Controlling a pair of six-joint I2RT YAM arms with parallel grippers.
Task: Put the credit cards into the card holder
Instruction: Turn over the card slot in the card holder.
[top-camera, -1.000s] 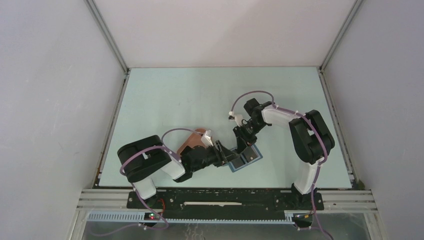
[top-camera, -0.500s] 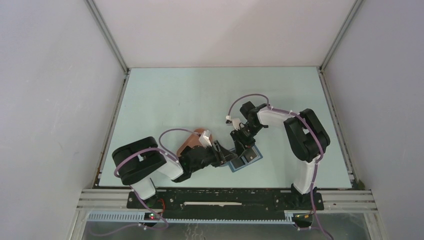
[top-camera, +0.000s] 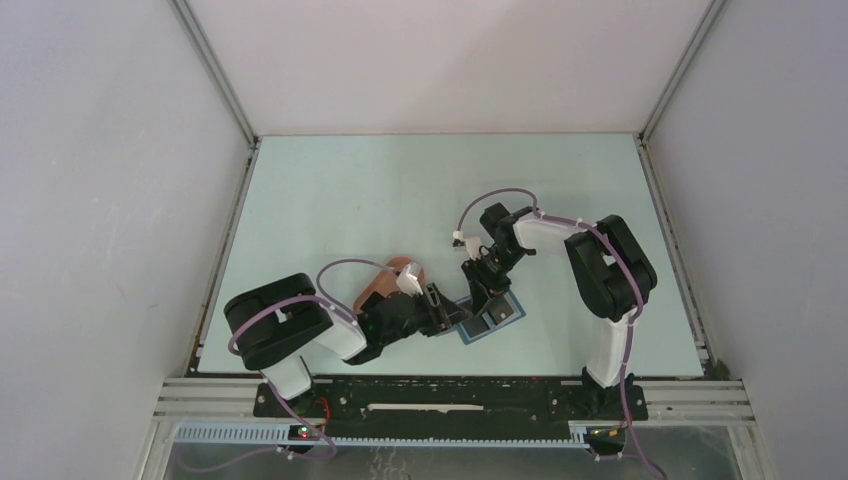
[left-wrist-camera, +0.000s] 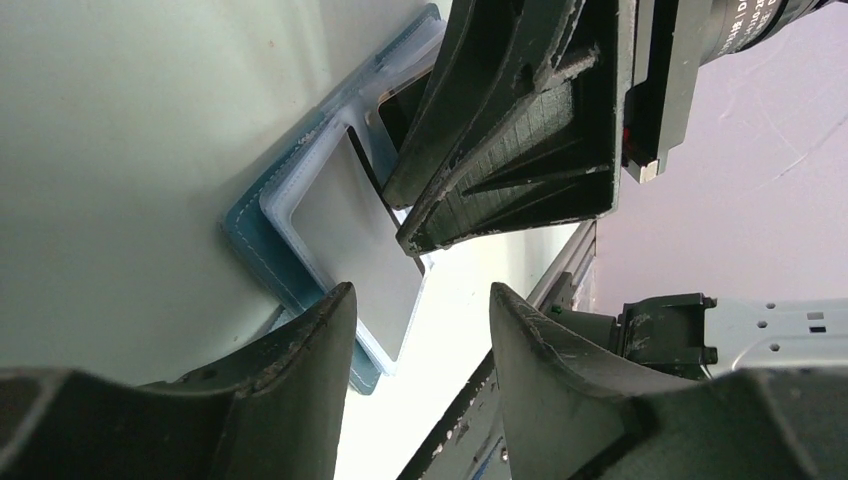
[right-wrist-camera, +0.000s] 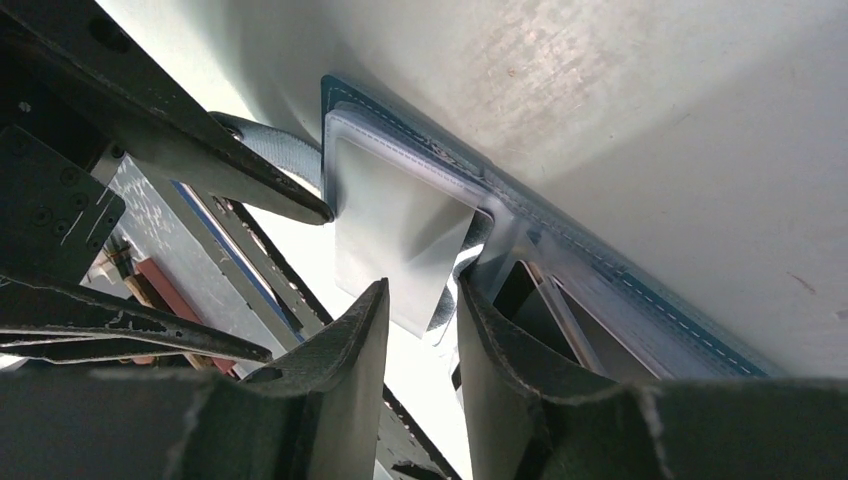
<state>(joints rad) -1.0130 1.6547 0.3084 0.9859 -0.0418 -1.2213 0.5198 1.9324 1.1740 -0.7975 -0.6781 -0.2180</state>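
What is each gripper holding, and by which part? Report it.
Left fingers: nothing, open. Right fingers straddle the free edge of the card holder's grey flap; grip uncertain.

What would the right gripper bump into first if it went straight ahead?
Most likely the card holder: its clear pocket flap lies right ahead of the right gripper, reaching between its parted fingers. How near it is, the pictures don't settle.

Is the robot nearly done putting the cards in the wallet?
Not yet, it seems. Done: the card holder lies open on the table. In hand: the right tool straddles its pale flap, jaws apart, while the open left tool sits at its corner. Left: no credit card shows clearly, so I cannot tell how many are in.
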